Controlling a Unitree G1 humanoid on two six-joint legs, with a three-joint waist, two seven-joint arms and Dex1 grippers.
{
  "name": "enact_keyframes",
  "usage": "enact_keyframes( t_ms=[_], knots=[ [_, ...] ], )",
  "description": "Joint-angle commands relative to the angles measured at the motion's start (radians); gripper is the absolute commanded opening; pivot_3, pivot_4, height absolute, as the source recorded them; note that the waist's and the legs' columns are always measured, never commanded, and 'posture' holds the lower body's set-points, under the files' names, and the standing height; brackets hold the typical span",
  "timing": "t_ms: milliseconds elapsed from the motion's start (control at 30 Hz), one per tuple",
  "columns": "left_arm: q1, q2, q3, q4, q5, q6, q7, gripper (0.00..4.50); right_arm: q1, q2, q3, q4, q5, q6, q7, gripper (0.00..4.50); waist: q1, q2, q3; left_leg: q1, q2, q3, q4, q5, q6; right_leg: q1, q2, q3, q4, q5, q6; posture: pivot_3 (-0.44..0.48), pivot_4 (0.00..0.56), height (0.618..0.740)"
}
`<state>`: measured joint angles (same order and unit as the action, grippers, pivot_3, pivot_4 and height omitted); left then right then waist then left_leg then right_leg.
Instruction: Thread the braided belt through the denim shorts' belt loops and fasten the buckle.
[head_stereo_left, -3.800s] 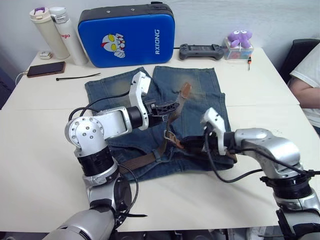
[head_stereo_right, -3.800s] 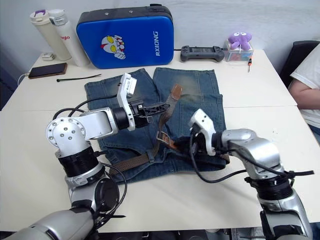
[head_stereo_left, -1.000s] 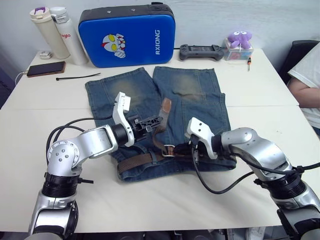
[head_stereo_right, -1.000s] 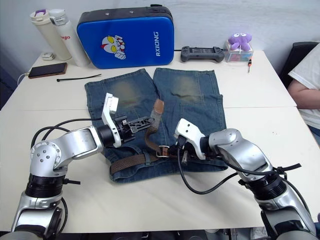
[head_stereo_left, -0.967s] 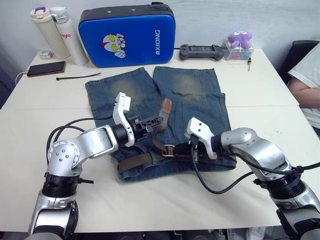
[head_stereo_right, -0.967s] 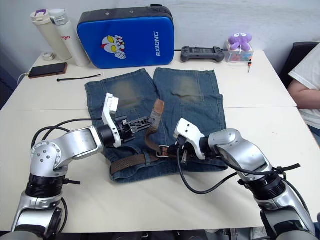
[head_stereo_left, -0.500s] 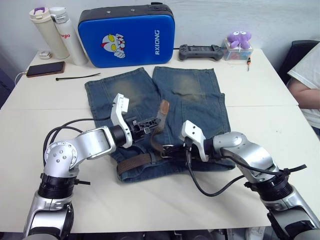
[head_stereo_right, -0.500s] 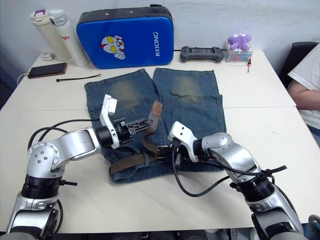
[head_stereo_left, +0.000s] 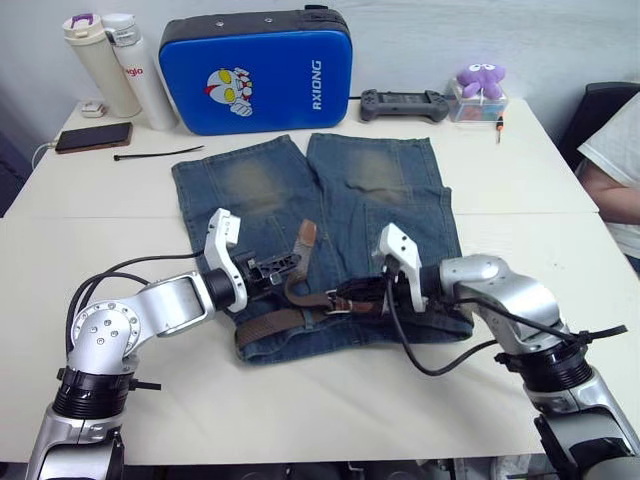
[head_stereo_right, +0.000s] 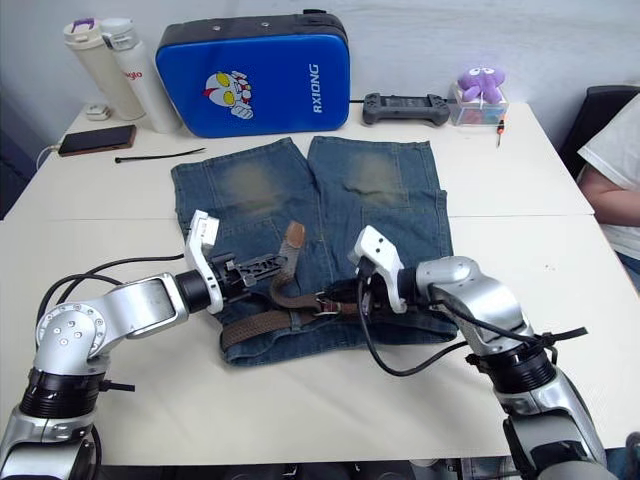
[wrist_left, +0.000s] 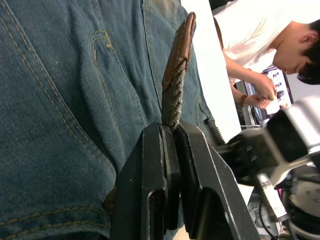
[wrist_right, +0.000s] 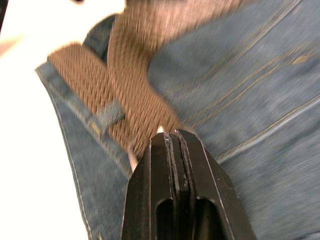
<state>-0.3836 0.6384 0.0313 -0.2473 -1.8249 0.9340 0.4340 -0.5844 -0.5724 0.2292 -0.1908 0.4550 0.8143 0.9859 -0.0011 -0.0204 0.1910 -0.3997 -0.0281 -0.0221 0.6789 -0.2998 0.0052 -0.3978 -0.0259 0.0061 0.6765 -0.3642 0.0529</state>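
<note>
The denim shorts (head_stereo_left: 380, 180) lie flat, waistband nearest me. The braided belt (head_stereo_left: 272, 322) runs along the waistband and arches up near its middle. My left gripper (head_stereo_left: 288, 266) is shut on the belt just below its dark tip (head_stereo_left: 303, 236), which stands up over the left leg; the left wrist view shows the fingers (wrist_left: 155, 165) clamping the braid. My right gripper (head_stereo_left: 352, 293) is shut at the silver buckle (head_stereo_left: 336, 300), low over the waistband. One of the belt loops (wrist_right: 107, 117) crosses the strap beside the right gripper (wrist_right: 172, 136).
At the back stand a blue hard case (head_stereo_left: 255, 68), two bottles (head_stereo_left: 100, 62), a phone (head_stereo_left: 92, 137), a black cable tie (head_stereo_left: 155, 154), a game controller (head_stereo_left: 403, 103) and a purple plush (head_stereo_left: 480, 78). A person (head_stereo_left: 615, 170) sits at the table's right edge.
My left gripper has drawn the belt tip lower and toward me, to the left. My right wrist has shifted slightly left, while the buckle stays at the waistband.
</note>
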Motion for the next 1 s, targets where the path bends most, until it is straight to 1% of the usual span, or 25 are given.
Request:
enact_keyframes(
  t_ms=[33, 200, 367, 533, 700, 900, 1000],
  knots=[
    [0.008, 0.012, 0.037, 0.007, 0.028, -0.004, -0.042, 0.00, -0.014, 0.013, -0.005, 0.011, 0.024, 0.005, 0.020, 0.03, -0.003, 0.000, 0.000, 0.000, 0.000, 0.000, 0.000, 0.000, 0.000, 0.000, 0.000, 0.000, 0.000, 0.000, 0.000, 0.000, 0.150, 0.739],
    [-0.012, 0.013, 0.045, 0.021, 0.060, 0.001, -0.068, 0.00, -0.005, 0.033, 0.012, 0.022, 0.032, 0.031, 0.034, 0.03, -0.002, 0.000, 0.000, 0.000, 0.000, 0.000, -0.001, 0.000, 0.000, 0.000, 0.000, 0.000, -0.001, 0.000, 0.000, 0.000, 0.150, 0.739],
    [-0.045, -0.003, 0.041, 0.031, 0.078, 0.000, -0.078, 0.00, 0.002, 0.086, 0.007, 0.079, 0.031, 0.044, 0.009, 0.03, -0.001, 0.000, 0.000, 0.000, 0.000, 0.000, -0.001, 0.000, 0.000, 0.000, 0.000, 0.000, -0.001, 0.000, 0.000, 0.000, 0.150, 0.739],
    [-0.058, -0.013, 0.042, 0.033, 0.083, 0.005, -0.085, 0.00, 0.021, 0.088, 0.019, 0.099, 0.027, 0.050, 0.024, 0.03, -0.003, 0.000, 0.000, 0.000, 0.000, 0.000, -0.001, 0.000, 0.000, 0.000, 0.000, 0.000, -0.002, 0.000, 0.000, 0.000, 0.150, 0.739],
    [-0.060, -0.016, 0.042, 0.028, 0.084, 0.007, -0.084, 0.00, 0.030, 0.094, -0.004, 0.112, 0.056, 0.077, 0.029, 0.03, -0.003, 0.000, 0.000, 0.000, 0.000, 0.000, -0.001, 0.000, 0.000, 0.000, 0.000, 0.000, -0.001, 0.000, 0.000, 0.000, 0.150, 0.739],
    [-0.063, -0.029, 0.035, 0.017, 0.082, 0.008, -0.088, 0.00, 0.021, 0.093, 0.009, 0.152, 0.048, 0.080, 0.037, 0.03, -0.003, 0.000, 0.000, 0.000, 0.000, 0.000, -0.001, 0.000, 0.000, 0.000, 0.000, 0.000, -0.002, 0.000, 0.000, 0.000, 0.150, 0.739],
    [-0.067, -0.009, 0.024, -0.023, 0.057, 0.056, -0.176, 0.00, -0.017, 0.111, 0.049, 0.217, 0.036, 0.107, 0.055, 0.03, -0.005, 0.000, 0.000, 0.000, 0.000, 0.000, -0.001, 0.000, 0.000, 0.000, 0.000, 0.000, -0.002, 0.000, 0.000, 0.000, 0.150, 0.739]
  ],
)
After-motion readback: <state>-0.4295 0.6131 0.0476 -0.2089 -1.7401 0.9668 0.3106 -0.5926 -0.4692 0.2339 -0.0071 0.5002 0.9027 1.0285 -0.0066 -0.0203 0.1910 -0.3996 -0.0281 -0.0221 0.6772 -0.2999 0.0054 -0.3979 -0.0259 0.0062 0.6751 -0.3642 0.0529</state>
